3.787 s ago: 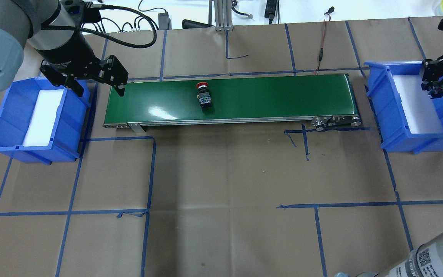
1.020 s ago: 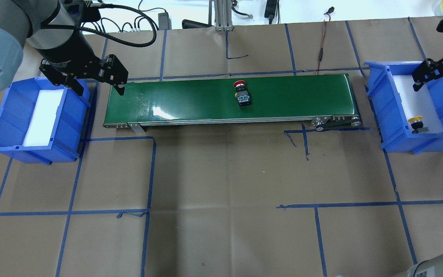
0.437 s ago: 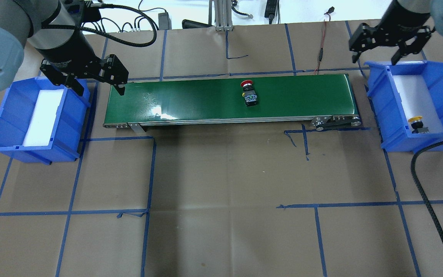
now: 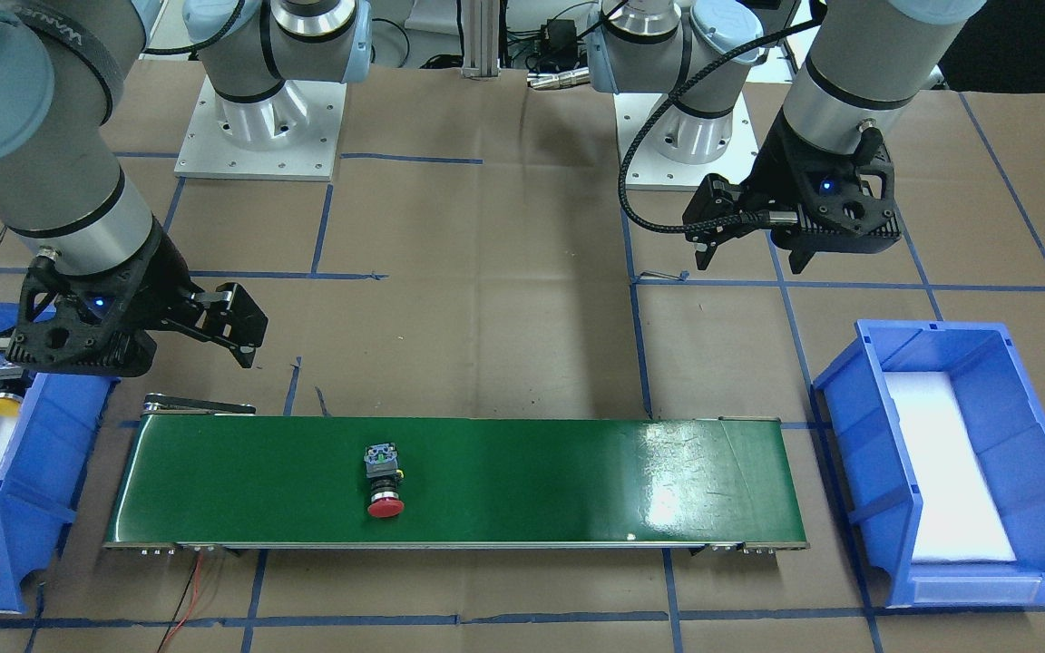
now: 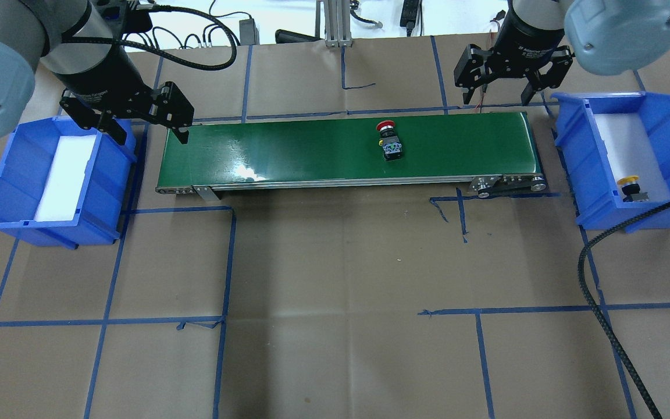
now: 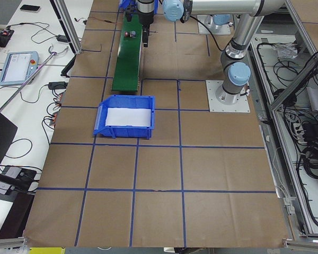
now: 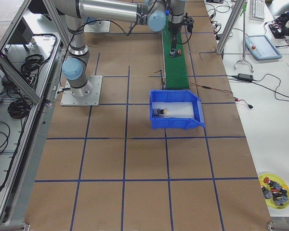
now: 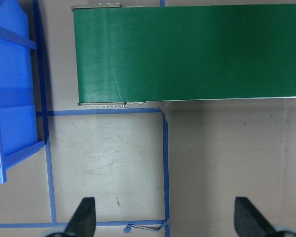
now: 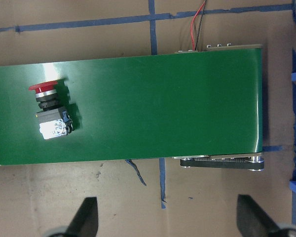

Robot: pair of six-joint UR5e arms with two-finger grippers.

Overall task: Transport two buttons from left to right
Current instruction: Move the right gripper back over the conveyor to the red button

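Observation:
The red button (image 5: 390,139) lies on its side on the green conveyor belt (image 5: 312,151), right of the belt's middle, also seen in the front-facing view (image 4: 384,485) and the right wrist view (image 9: 52,111). The yellow button (image 5: 630,187) rests in the right blue bin (image 5: 579,157), at its near end. My right gripper (image 5: 495,93) hangs open over the belt's near edge near its right end, right of the red button, holding nothing. My left gripper (image 5: 150,131) stands open just in front of the belt's near edge, near its left end.
The left bin holds a white foam liner (image 5: 67,174). A red-and-black wire (image 5: 488,70) runs to the belt's far right corner. My right arm's black cable (image 5: 602,262) loops over the table at front right. Cables and a metal post lie behind the table.
The right gripper let the yellow button go in the right bin and swung left to the belt's right end. The red button rode right along the belt. The left arm stayed put.

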